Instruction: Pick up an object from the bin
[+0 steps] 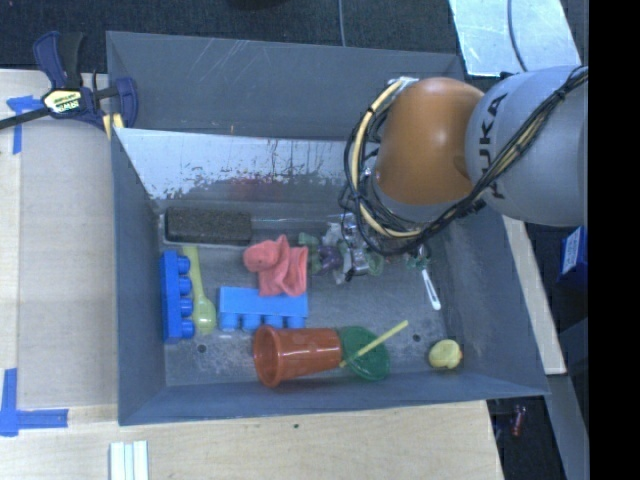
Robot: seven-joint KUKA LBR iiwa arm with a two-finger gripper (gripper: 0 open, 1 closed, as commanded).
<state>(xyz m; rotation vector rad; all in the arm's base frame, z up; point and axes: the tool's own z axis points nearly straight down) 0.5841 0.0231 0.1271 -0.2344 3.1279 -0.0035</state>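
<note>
Pink lump [280,265] just left of jaws; blue block [262,308], orange cup [295,354] nearby.

A crumpled pink lump [278,265] (soft-looking) lies mid-bin, just beside the end effector [345,256].

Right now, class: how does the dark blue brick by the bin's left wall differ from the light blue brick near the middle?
The dark blue brick is long and narrow; the light blue brick is about as long but somewhat broader. The dark one runs up and down the view, the light one across it. Both are toy bricks lying on the bin floor.
</note>
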